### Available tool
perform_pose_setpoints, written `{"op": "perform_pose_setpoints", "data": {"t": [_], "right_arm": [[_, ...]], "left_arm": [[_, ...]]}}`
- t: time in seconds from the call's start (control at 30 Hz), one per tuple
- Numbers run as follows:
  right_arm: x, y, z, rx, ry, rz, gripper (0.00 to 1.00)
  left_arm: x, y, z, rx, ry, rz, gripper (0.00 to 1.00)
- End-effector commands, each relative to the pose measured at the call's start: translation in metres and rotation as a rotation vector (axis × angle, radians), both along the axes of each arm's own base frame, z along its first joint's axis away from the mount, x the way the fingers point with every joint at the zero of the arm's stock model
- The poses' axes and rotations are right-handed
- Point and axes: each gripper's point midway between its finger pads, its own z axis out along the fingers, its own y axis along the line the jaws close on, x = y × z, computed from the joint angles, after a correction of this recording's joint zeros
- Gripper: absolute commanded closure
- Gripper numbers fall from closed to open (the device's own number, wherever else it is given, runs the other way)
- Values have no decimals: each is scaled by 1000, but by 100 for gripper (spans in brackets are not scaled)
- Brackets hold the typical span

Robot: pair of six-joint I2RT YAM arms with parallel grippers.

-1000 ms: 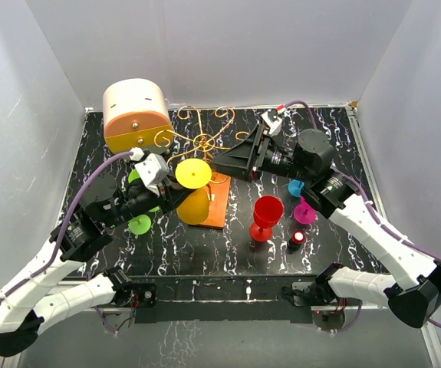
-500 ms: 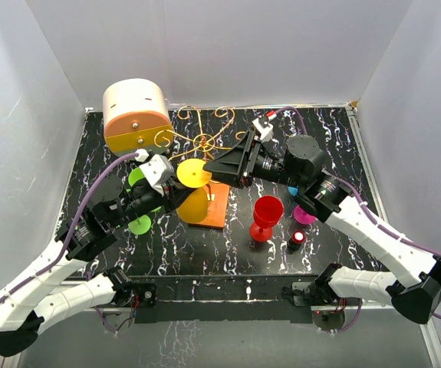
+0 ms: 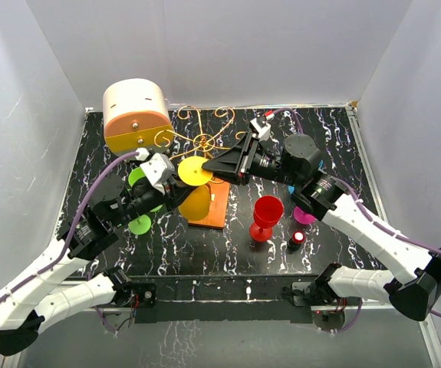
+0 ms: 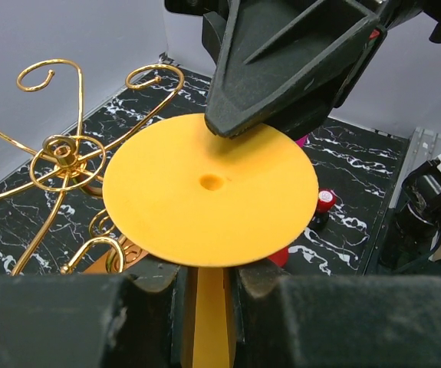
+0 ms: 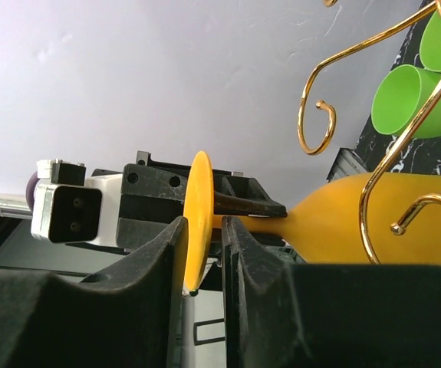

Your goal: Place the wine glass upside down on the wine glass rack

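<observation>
The yellow wine glass (image 4: 208, 188) is gripped by its stem in the left gripper (image 4: 205, 285), tilted foot-up, its foot rim is straddled narrowly by the right gripper (image 5: 203, 230), contact not discernible, and the wine glass rack (image 3: 205, 140) is seen just beyond

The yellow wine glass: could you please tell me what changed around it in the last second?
The right gripper swung left onto the foot of the yellow wine glass, jaws narrowing around its rim; clamped or not is unclear. The left gripper kept the stem; the wine glass rack and red glass stayed.
</observation>
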Motion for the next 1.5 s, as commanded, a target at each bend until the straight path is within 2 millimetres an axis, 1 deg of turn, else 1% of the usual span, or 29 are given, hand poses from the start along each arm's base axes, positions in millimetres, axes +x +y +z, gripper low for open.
{"op": "perform_pose_setpoints", "data": {"t": [0.0, 0.03, 0.17, 0.2, 0.23, 0.27, 0.3, 0.33, 0.4, 0.43, 0.47, 0.57, 0.63, 0.7, 0.77, 0.97, 1.07, 1.13, 1.23, 1.3, 1.37, 1.47], "right_arm": [[-5, 0, 21, 74, -15, 11, 79], [-6, 1, 21, 74, -5, 18, 81], [-7, 3, 17, 52, 13, 28, 98], [-7, 2, 17, 48, 15, 22, 100], [-6, 2, 17, 47, 17, 13, 100], [-4, 2, 17, 47, 19, 3, 100], [-2, 2, 16, 47, 21, -5, 100], [0, 2, 15, 48, 25, -14, 100], [3, 2, 15, 59, 27, -28, 100], [5, 3, 15, 66, 26, -33, 100], [7, 3, 16, 70, 20, -39, 100], [12, 5, 14, 63, 12, -55, 100], [15, 5, 13, 54, 8, -71, 100], [16, 6, 11, 41, 7, -75, 100], [17, 6, 8, 32, 10, -78, 100], [17, 4, 0, 15, 10, -85, 100], [17, 2, -1, 7, -2, -91, 100], [16, 2, -2, 2, -3, -91, 100], [14, 0, -4, 2, -5, -92, 100], [13, -1, -4, 5, -4, -92, 100], [12, -3, -3, 9, -6, -94, 100], [11, -3, -3, 8, -6, -90, 100]], "left_arm": [[3, -5, 4, 1, -32, -15, 100], [4, -6, 3, 6, -28, -16, 100], [6, -8, 3, 3, -10, -9, 100], [7, -7, 3, -2, -4, 2, 98], [8, -5, 4, -8, 5, 13, 91], [9, -3, 5, -15, 16, 30, 74], [10, 1, 4, -26, 42, 55, 56], [9, 3, 3, -33, 72, 70, 45], [5, 9, -3, -54, 149, 95, 30], [1, 12, -7, -67, 208, 107, 25], [-3, 15, -10, -80, 268, 117, 23], [-18, 24, -15, -150, 439, 149, 22], [-26, 24, -8, -237, 503, 136, 22], [-31, 27, 3, -343, 547, 136, 21], [-30, 31, 12, -446, 587, 152, 21], [-19, 39, 24, -639, 732, 251, 22], [-15, 36, 36, -728, 776, 243, 24], [-8, 34, 38, -766, 811, 268, 26], [0, 29, 34, -806, 860, 298, 34], [4, 25, 32, -843, 887, 293, 45], [6, 21, 36, -890, 901, 266, 57], [8, 17, 36, -897, 916, 265, 66]]}}
